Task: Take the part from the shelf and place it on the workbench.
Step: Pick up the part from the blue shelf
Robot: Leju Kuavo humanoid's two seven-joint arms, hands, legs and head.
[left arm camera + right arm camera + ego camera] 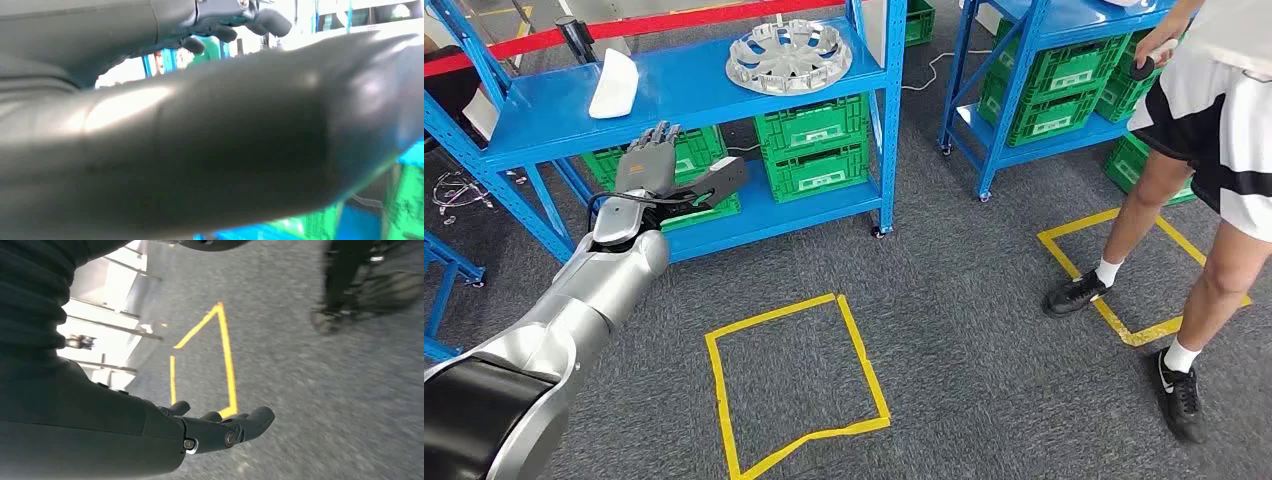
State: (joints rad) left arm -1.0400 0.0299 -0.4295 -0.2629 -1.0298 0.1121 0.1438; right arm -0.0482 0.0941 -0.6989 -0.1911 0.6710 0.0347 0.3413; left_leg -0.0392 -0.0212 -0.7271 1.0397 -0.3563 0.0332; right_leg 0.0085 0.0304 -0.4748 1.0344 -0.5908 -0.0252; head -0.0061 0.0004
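Left hand raised toward the blue shelf, fingers spread, holding nothing. Silver wheel-cover part sits on the top shelf, well apart. Right hand hangs loosely open, probably empty. Reach further right, come down over the rim.

Your left hand is reaching at the shelf's front edge. Ahead, open blue deck is lying between the white block and the silver wheel cover. Green crates are crowding the space underneath.
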